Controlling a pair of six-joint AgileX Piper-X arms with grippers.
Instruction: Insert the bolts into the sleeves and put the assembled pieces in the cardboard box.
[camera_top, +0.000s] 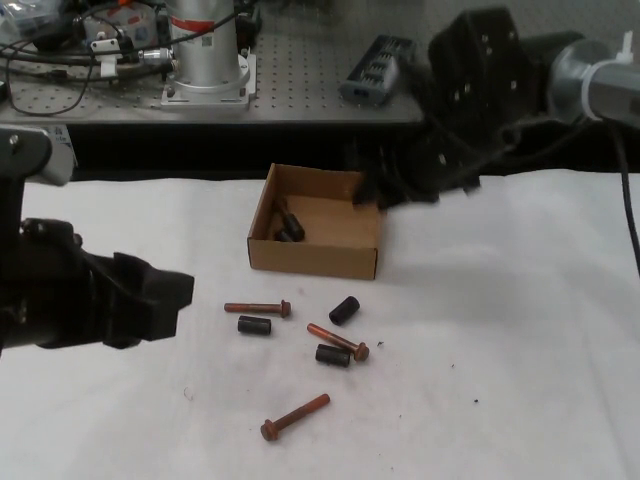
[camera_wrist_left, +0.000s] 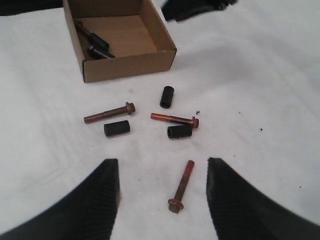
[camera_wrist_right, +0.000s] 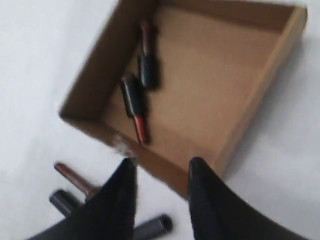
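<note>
Between the wide-open, empty fingers (camera_wrist_left: 107, 200) of my left gripper (camera_wrist_left: 162, 167), just ahead, lies the nearest bolt (camera_wrist_left: 181, 186). Its head is toward me and its shank points at the table's (camera_top: 540, 330) far edge, slightly tilted, so its long axis crosses the closing line. I judge that suits a plain pinch from above, with bare cloth all round it. Farther out sit two more bolts and three sleeves, one sleeve (camera_wrist_left: 179, 131) just beside a bolt head. Beyond is the cardboard box (camera_wrist_left: 131, 65), holding two assembled pieces (camera_wrist_right: 135, 97). My right gripper (camera_wrist_right: 160, 167) hangs at its rim, partly open and empty, well apart from the loose parts.
</note>
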